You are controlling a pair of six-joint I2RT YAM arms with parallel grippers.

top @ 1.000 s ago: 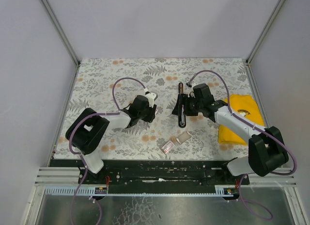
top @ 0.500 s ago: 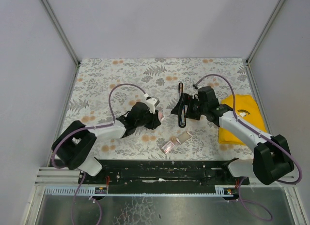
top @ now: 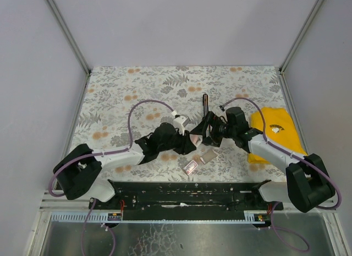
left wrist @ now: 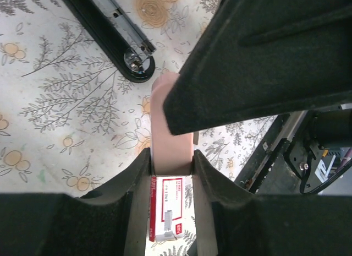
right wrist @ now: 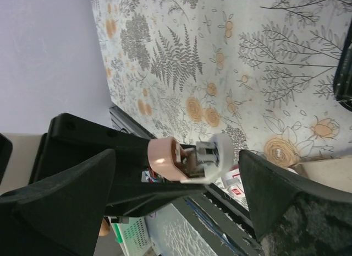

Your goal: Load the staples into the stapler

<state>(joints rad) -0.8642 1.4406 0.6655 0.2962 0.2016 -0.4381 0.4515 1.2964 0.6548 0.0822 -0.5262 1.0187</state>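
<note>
Stapler (top: pixel 204 103) lies open. Left gripper (top: pixel 190 142) has swung in from its 9 o'clock, pinching a pink staple holder (left wrist: pixel 171 136); right gripper (top: pixel 211 131) now gapes wide.

Bright, even, diffuse light, soft faint shadows; overhead view sharp, wrist-view foregrounds out of focus.
</note>
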